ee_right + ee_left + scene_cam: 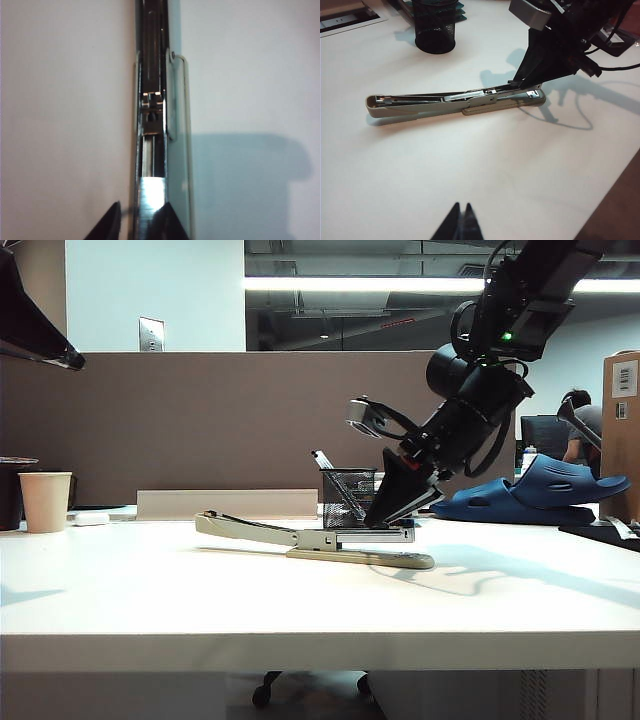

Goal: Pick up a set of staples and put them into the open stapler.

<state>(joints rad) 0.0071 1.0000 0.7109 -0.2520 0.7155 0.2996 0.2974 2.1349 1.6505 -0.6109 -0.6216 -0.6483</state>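
The beige stapler lies opened out flat in the middle of the white table, its silver magazine facing up. My right gripper points steeply down at the magazine's front end, as the left wrist view also shows. In the right wrist view a bright silvery set of staples lies in the magazine channel between the fingertips. The right gripper is open, with one finger standing clear of the strip. My left gripper is shut and empty, hovering well off the stapler on the near side.
A black mesh pen holder stands just behind the stapler. A paper cup sits at the far left, and a low white box runs along the back. Blue shoes and a cardboard box are at the right.
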